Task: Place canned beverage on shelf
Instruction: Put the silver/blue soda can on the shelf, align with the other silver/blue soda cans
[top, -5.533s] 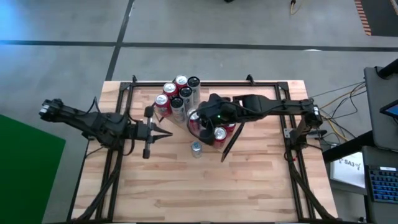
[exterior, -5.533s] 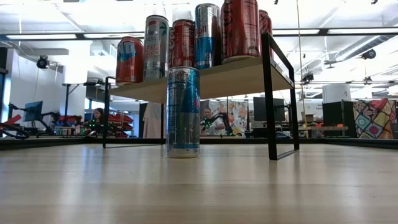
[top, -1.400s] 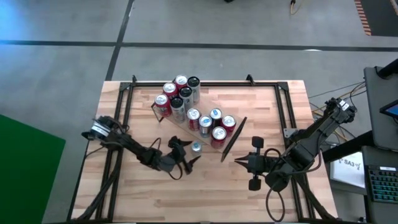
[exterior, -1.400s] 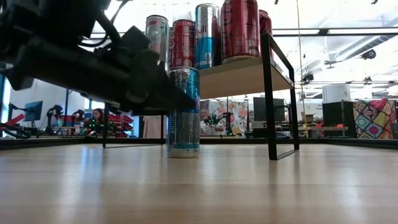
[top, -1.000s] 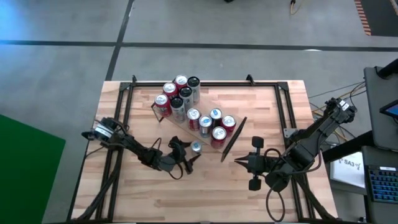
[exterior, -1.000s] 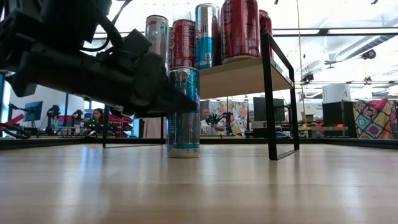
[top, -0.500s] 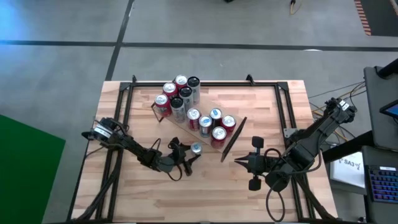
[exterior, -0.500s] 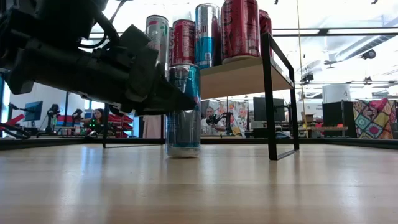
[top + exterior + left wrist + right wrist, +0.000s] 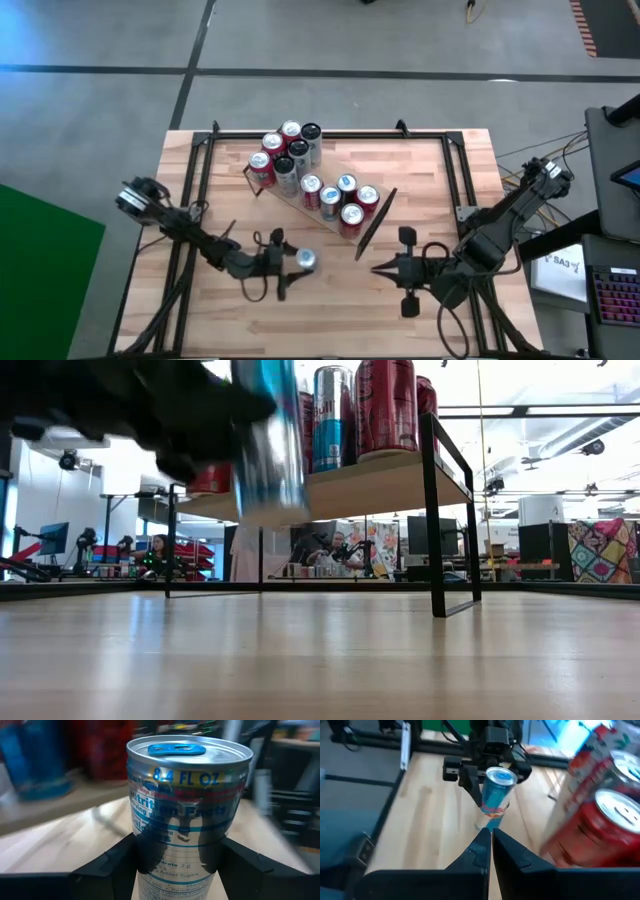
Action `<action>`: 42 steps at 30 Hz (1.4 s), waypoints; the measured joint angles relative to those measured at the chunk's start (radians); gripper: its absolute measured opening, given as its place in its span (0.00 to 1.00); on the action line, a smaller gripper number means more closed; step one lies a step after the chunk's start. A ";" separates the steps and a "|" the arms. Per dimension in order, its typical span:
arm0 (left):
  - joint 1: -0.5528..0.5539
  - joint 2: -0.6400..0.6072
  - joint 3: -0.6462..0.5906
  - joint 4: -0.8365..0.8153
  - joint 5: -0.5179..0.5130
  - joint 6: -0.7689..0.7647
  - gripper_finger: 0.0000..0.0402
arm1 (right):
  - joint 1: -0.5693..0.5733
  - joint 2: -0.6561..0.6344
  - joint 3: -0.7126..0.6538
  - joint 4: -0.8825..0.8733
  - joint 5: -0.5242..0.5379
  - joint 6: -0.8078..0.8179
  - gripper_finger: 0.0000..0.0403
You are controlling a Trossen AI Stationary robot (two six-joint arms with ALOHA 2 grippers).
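A slim silver-and-blue can (image 9: 305,260) hangs above the table's near middle with my left gripper (image 9: 296,261) shut on it. The low view shows the can (image 9: 268,450) clear of the tabletop, and it fills the left wrist view (image 9: 187,805). The shelf (image 9: 390,480), a light-wood plank on black frames (image 9: 377,218), stands slantwise at the far middle with several cans (image 9: 340,198) on it. My right gripper (image 9: 378,268) is shut and holds nothing, right of the can, pointing at it (image 9: 496,795). My left gripper pinches the can's round side wall (image 9: 142,855) between its two fingers (image 9: 115,862), about halfway up. The fingers come in level from the table's left, one on each side. The can is lifted clear of the table, top up and slightly tilted.
Red, silver and black cans (image 9: 285,155) crowd the shelf's far left end. A black frame (image 9: 200,180) runs along the table's edges. Bare wooden tabletop (image 9: 330,310) lies on the near side of both grippers.
My left gripper has taken hold of the can where it stood on the table in front of the shelf. It has lifted the can clear and drawn it a little toward the near edge. The gripper has swung from slanting toward the far side to pointing toward the table's right.
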 joint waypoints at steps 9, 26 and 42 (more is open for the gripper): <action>-0.107 -0.104 0.066 -0.041 0.077 0.135 0.53 | -0.033 0.062 0.000 0.280 -0.077 -0.191 0.02; -0.149 -0.085 0.282 -0.319 0.074 0.206 0.53 | -0.164 0.161 0.000 0.618 -0.343 -0.376 0.02; -0.149 -0.085 0.379 -0.495 0.069 0.235 0.53 | -0.161 0.172 0.000 0.558 -0.423 -0.347 0.29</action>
